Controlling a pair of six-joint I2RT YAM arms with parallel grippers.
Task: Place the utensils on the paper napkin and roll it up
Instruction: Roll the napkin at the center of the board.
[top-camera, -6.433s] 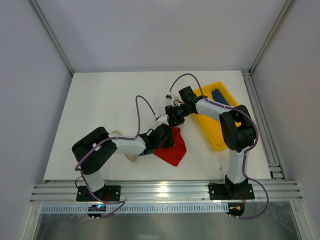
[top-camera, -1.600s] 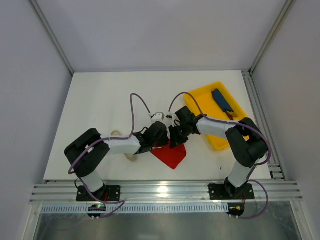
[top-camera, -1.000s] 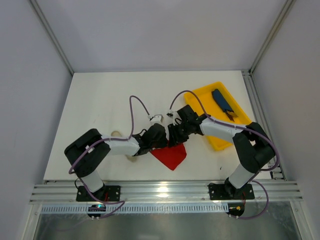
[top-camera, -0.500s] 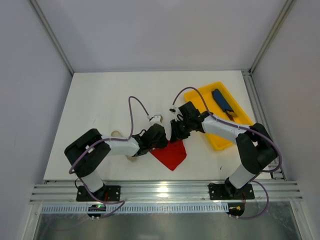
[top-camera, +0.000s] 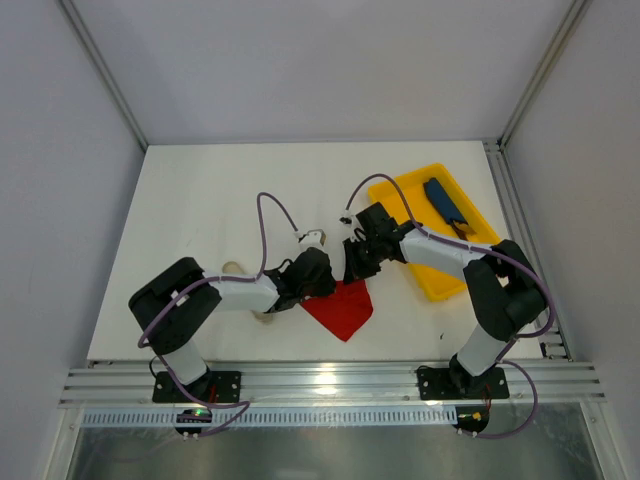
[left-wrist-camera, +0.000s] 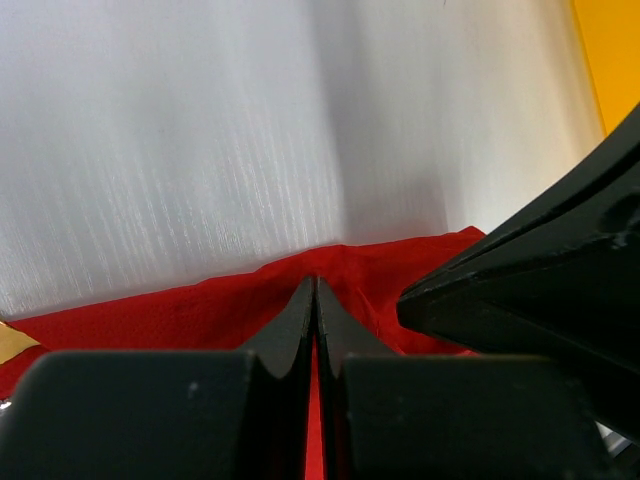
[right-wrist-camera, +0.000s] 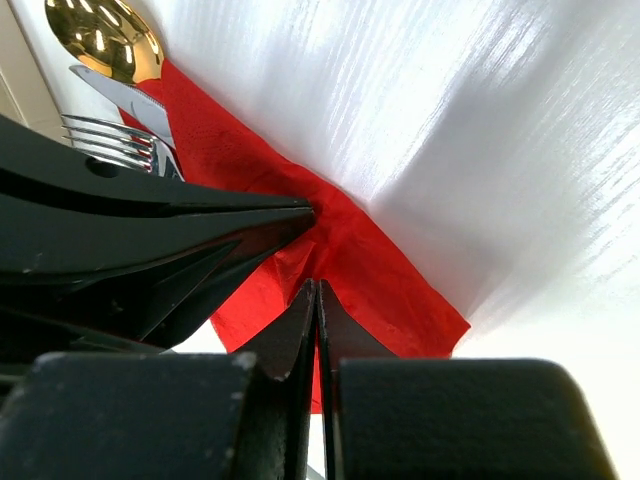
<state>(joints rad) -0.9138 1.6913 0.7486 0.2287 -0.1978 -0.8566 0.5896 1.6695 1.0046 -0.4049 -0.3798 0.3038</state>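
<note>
Left hand (left-wrist-camera: 316, 285) and right hand (right-wrist-camera: 316, 290) are both closed tight, tips nearly touching. Each apparently pinches the far edge of the paper napkin (top-camera: 345, 310), which lies mid-surface (top-camera: 220, 200) toward the near edge. The aim is likely to roll it over the spoon (right-wrist-camera: 100, 35) and fork (right-wrist-camera: 110, 140) at its corner.

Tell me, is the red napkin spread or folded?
Folded: the paper napkin forms a creased triangle, the utensils poking out at one end.

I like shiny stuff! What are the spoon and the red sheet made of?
The spoon looks like polished gold-coloured metal: it mirrors the lights. The red napkin looks like thin matte paper, probably: it creases softly.
</note>
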